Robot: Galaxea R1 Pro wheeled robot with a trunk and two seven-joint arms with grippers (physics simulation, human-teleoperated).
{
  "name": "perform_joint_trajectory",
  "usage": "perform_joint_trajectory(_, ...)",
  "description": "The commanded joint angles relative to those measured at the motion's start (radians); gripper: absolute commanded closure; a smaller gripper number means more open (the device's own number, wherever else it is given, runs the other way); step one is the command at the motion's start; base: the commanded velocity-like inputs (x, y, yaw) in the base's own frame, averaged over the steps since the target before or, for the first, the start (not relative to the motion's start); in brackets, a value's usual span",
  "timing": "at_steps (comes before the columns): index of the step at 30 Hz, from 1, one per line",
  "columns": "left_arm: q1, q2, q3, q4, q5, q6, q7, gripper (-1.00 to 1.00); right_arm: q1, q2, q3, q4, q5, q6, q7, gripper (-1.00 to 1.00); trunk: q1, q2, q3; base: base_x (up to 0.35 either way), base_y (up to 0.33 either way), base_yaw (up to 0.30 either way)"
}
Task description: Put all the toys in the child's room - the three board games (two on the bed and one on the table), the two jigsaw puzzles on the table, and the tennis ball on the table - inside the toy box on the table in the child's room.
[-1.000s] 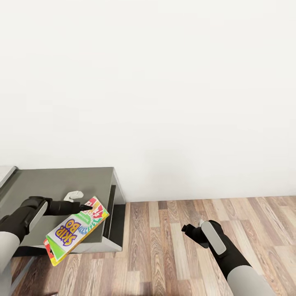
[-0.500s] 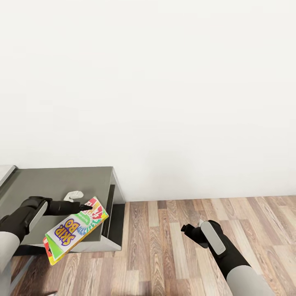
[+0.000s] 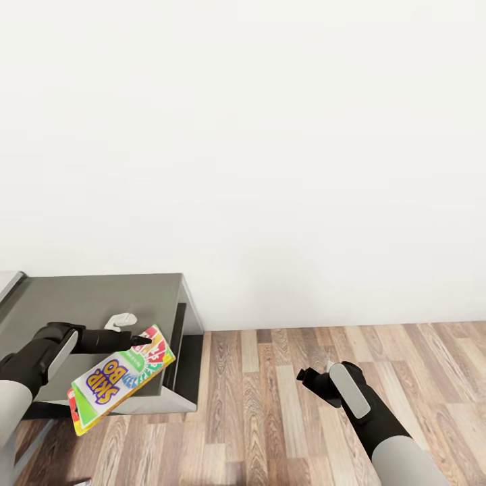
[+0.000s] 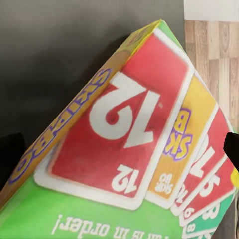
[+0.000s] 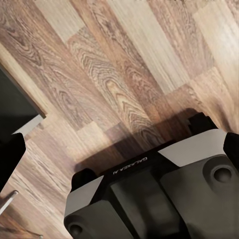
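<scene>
Your left hand [image 3: 138,339] is open around the Skip-Bo box [image 3: 118,380] at its top corner, its long axis slanting down past the counter's [image 3: 81,297] front edge. Your right hand [image 3: 312,379] holds nothing; I cannot tell whether it is open, and the toy box isn't ahead.

Skip-Bo box [image 4: 124,144] close up, over dark tabletop [image 4: 59,45].

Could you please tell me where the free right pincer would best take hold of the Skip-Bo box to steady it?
Probably the low free corner of the Skip-Bo box, coming from the right. The left pincer is open at its top corner, and the flat box rests on the tabletop with that end unsupported. Closing across its thin faces suits the right pincer, which is held over the floor.
</scene>
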Motion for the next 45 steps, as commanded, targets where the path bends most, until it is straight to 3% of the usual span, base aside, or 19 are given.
perform_joint_trajectory(1,-0.001,0.001,-0.005,-0.001,0.010,0.008,0.003,-1.00,0.000,-0.001,0.004,-0.002,-0.010,0.000,-0.010,-1.00,0.001,-0.002,-0.002,0.000,-0.020,0.000)
perform_joint_trajectory(20,-0.001,0.014,0.008,-0.001,0.017,0.006,-0.004,-1.00,0.000,0.000,0.015,-0.002,-0.010,-0.001,-0.010,-1.00,0.001,-0.002,-0.002,0.000,-0.002,0.000)
perform_joint_trajectory(23,-0.001,0.033,0.017,-0.001,0.020,0.005,-0.055,-1.00,0.000,0.000,0.016,-0.002,-0.010,-0.001,-0.010,-1.00,0.001,-0.002,-0.002,0.000,0.000,0.000)
perform_joint_trajectory(24,-0.001,0.048,0.045,-0.001,0.019,0.005,-0.158,-1.00,0.000,0.000,0.017,-0.004,-0.010,-0.001,-0.009,-1.00,0.001,-0.002,-0.002,0.000,0.000,0.000)
perform_joint_trajectory(25,-0.001,0.054,0.053,-0.001,0.019,0.005,-0.189,-1.00,0.000,0.000,0.017,-0.004,-0.010,-0.001,-0.010,-1.00,0.001,-0.002,-0.002,0.000,0.000,0.000)
perform_joint_trajectory(29,-0.001,0.075,0.067,-0.001,0.019,0.004,-0.261,-1.00,0.000,0.000,0.015,-0.006,-0.010,-0.001,-0.009,-1.00,0.001,-0.002,-0.002,0.000,0.000,0.000)
perform_joint_trajectory(36,-0.001,0.080,0.090,-0.001,0.019,0.004,-0.309,-1.00,0.000,0.000,0.015,-0.006,-0.011,-0.001,-0.009,-1.00,0.001,-0.002,-0.002,0.000,0.026,0.000)
perform_joint_trajectory(45,0.000,0.082,0.097,-0.001,0.020,0.005,-0.324,-1.00,0.000,0.000,0.015,-0.006,-0.011,-0.001,-0.008,-1.00,0.001,-0.002,-0.002,0.000,0.077,0.000)
